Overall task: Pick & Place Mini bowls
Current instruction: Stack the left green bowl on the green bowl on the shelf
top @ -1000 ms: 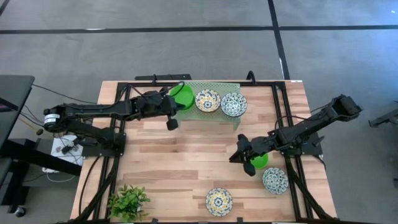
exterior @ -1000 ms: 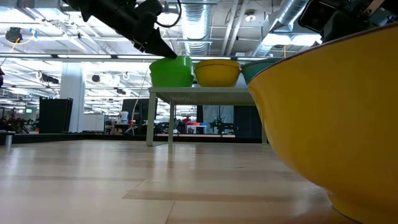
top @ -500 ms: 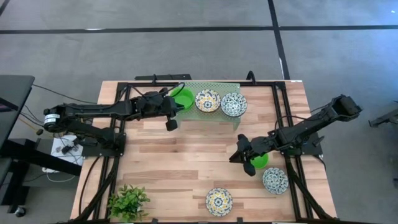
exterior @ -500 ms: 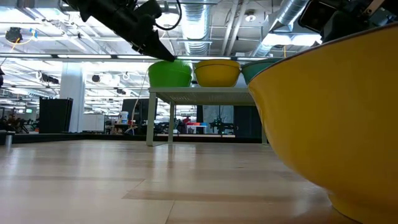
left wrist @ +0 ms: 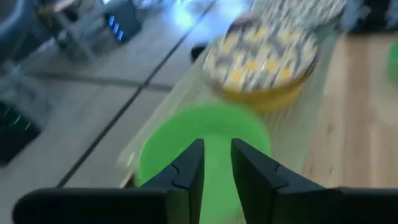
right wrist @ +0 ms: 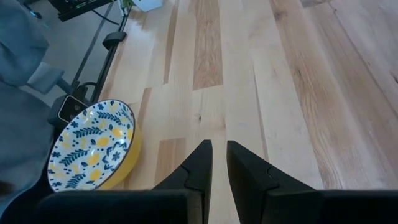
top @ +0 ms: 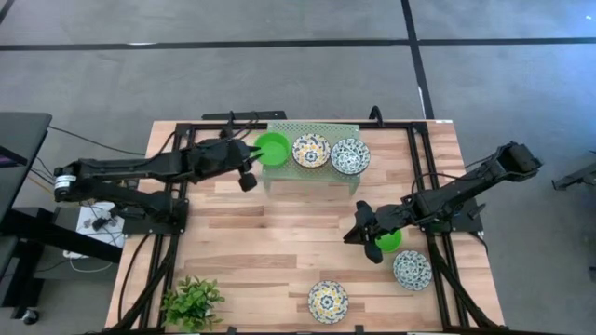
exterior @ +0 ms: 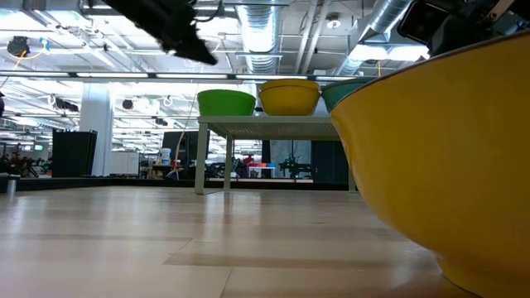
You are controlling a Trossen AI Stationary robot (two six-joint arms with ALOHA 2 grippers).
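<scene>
A pale green rack [top: 326,128] at the far edge carries three mini bowls: a plain green one [top: 273,147], a yellow-blue floral one [top: 311,151] and a blue floral one [top: 350,156], each resting on its base. My left gripper [top: 253,152] hovers just left of and above the green bowl [left wrist: 205,140], its fingers a narrow gap apart [left wrist: 217,163]; the low view shows it clear of the bowl [exterior: 207,56]. My right gripper [top: 354,231] waits slightly open over bare wood [right wrist: 219,158], with another green bowl [top: 389,240] beside its wrist.
On the table's near right lie a blue floral bowl [top: 412,270] and a yellow-blue floral bowl [top: 328,301], which fills the low view's right side [exterior: 447,165]. A leafy plant [top: 193,302] stands at the near left corner. Bare wood spans the table's middle.
My left gripper has come off the green bowl's rim and drawn back up and toward the table's left edge. The green bowl, tilted a second ago, has settled level on the rack beside the yellow-blue bowl.
</scene>
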